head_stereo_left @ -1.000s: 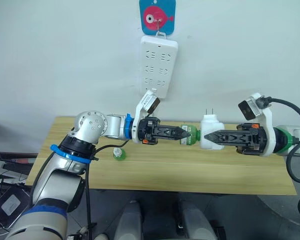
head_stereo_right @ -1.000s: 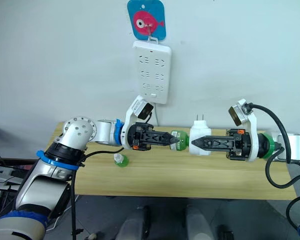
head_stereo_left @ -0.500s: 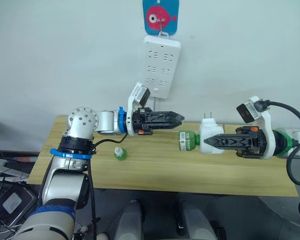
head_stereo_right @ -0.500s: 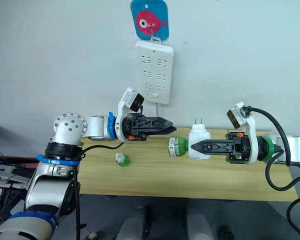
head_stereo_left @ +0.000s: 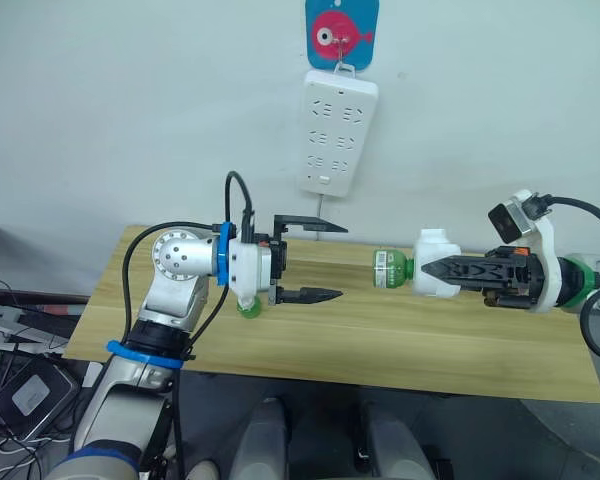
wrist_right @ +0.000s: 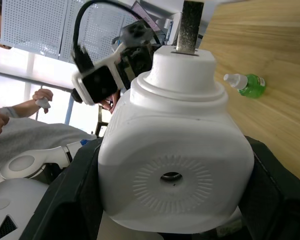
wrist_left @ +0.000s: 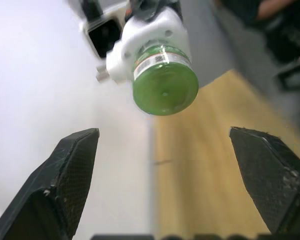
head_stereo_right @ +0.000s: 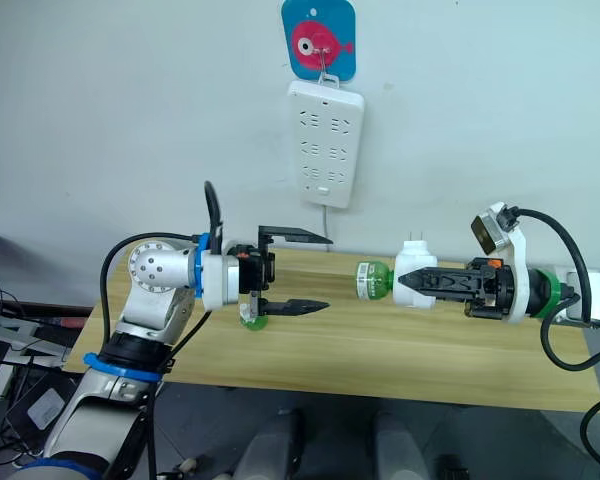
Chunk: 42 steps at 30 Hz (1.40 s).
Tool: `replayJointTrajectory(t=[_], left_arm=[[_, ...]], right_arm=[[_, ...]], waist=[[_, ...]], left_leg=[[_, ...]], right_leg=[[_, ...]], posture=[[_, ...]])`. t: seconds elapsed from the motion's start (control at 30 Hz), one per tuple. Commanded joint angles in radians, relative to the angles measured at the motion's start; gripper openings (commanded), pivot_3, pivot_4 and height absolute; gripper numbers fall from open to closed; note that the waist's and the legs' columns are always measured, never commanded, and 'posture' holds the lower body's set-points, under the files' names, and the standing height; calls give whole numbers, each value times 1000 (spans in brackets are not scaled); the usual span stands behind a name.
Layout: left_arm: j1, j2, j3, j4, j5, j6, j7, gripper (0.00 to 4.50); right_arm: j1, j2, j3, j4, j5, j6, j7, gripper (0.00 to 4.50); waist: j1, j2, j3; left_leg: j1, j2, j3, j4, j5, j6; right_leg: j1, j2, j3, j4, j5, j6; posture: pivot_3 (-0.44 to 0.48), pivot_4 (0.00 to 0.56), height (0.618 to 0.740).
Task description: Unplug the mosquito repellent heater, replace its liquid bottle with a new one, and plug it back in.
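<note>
A light wooden tabletop (head_stereo_left: 400, 345) stands against a pale wall, long from side to side and with a plain grain. One small thing stands directly on it: a little green bottle (head_stereo_right: 250, 317) with a white cap, toward the robot's left and about midway between the front and back edges, partly hidden in the head views by the left arm in front of it. In the right wrist view the same bottle (wrist_right: 246, 83) shows standing upright on the wood, cap pointing away from the surface. The rest of the visible board shows bare wood out to its right end.
</note>
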Motion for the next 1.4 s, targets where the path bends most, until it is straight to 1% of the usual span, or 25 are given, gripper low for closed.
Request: replayJointTrajectory(t=[0.03, 0.17, 0.3, 0.4, 0.6, 0.77, 0.97, 1.0, 1.07, 1.2, 1.33, 1.4], left_arm=[[-50, -45, 0, 98, 59, -255, 60, 4475], [-83, -80, -22, 171, 127, -381, 140, 4475], [-123, -119, -27, 231, 205, -439, 245, 4475], [-148, -128, -49, 253, 230, -464, 303, 4475], [-173, -113, -113, 269, 240, -517, 390, 4475], [-182, -78, -167, 267, 247, -543, 438, 4475], [-195, -50, -197, 296, 278, -550, 490, 4475], [-197, -47, -201, 300, 284, -547, 496, 4091], [-201, -42, -211, 307, 290, -551, 511, 3619], [-205, -36, -224, 313, 301, -547, 538, 2280], [-206, -33, -235, 318, 297, -525, 556, 2247], [-201, -27, -261, 299, 239, -464, 538, 2247]], right_arm=[[-21, 4, -24, -22, 26, 0, 7, 3091], [-35, 21, -20, -28, 26, 1, 9, 3091], [-45, 44, -12, -37, 26, -5, -2, 3091], [-47, 53, -11, -41, 26, -6, -5, 3091], [-55, 72, -9, -43, 26, -11, -21, 3091], [-55, 76, -13, -33, 26, -8, -30, 3091], [-58, 79, -16, -33, 26, -5, -28, 3091], [-58, 78, -16, -34, 26, -4, -25, 3091], [-59, 79, -15, -33, 26, -3, -24, 3091], [-60, 78, -14, -33, 26, -1, -21, 3091], [-59, 75, -13, -35, 26, 2, -16, 3091], [-58, 73, -13, -39, 26, 2, -15, 3091]], waist=[[0, 0, 0], [-3, 0, 0], [-5, 0, 0], [-5, 0, 0], [-9, 0, 0], [-10, 0, 0], [-11, 0, 0], [-11, 0, 0], [-11, 0, 0], [-13, 0, 0], [-16, 0, 0], [-19, 0, 0]], left_leg=[[0, 0, 0, 0, 0, 0], [0, 0, 0, 0, 0, 0], [0, 0, -1, 0, 0, 0], [0, 0, -2, 1, 0, 0], [0, 0, -2, 0, 0, 0], [0, 0, -2, 0, 0, 0], [0, 0, -2, 0, 0, 0], [0, 0, -2, 0, 0, 0], [0, 0, -2, 0, 0, 0], [0, 0, -2, 0, 0, 0], [0, 0, -2, 0, 0, 0], [0, 0, -2, 0, 0, 0]], right_leg=[[0, 0, 0, 0, 0, 0], [0, 0, 0, 1, 0, 0], [0, 1, -1, 3, 0, 0], [0, 1, -1, 3, 0, 0], [0, 1, -1, 3, 0, 0], [0, 1, -1, 3, 0, 0], [0, 1, -1, 3, 0, 0], [0, 1, -1, 3, 0, 0], [0, 1, -1, 3, 0, 0], [0, 1, -1, 3, 0, 0], [0, 1, -1, 3, 0, 0], [0, 1, -1, 3, 0, 0]], posture=[[31, 258, 740], [29, 258, 740], [24, 258, 740], [24, 258, 740], [15, 260, 740], [12, 259, 740], [12, 259, 740], [12, 259, 740], [11, 259, 740], [12, 259, 740], [12, 258, 740], [13, 257, 740]])
